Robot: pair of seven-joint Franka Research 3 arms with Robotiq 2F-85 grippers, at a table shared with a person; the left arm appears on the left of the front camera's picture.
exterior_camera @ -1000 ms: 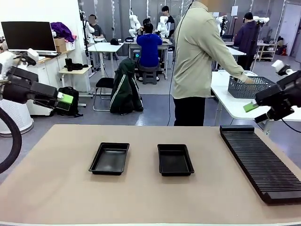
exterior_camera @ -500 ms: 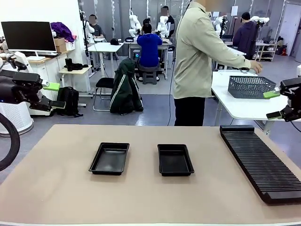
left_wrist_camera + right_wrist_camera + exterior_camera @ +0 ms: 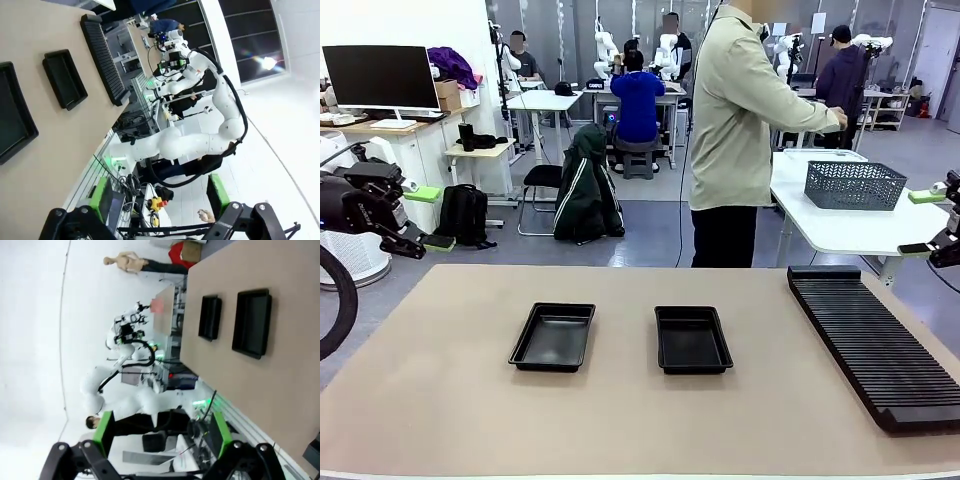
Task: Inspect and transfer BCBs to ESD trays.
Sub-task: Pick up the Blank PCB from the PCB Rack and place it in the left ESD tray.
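Observation:
Two black ESD trays lie side by side mid-table, the left tray [image 3: 552, 336] and the right tray [image 3: 692, 339], both with nothing inside. They also appear in the left wrist view [image 3: 64, 79] and the right wrist view [image 3: 251, 322]. My left gripper [image 3: 430, 217] hangs open off the table's far left side, holding nothing; its green pads [image 3: 101, 197] stand wide apart. My right gripper [image 3: 920, 222] is open at the right picture edge, beyond the table, and its pads [image 3: 220, 432] are also spread with nothing between them. The BCBs are out of view.
A long black ribbed rack [image 3: 875, 345] runs along the table's right side. A person [image 3: 740, 130] stands beyond the far edge, turned toward a white side table bearing a grey mesh basket [image 3: 853, 184]. Bare tabletop lies around and in front of the trays.
Both arms have drawn back outward, the left gripper further left, the right further right. The person's hand has lifted away from the mesh basket.

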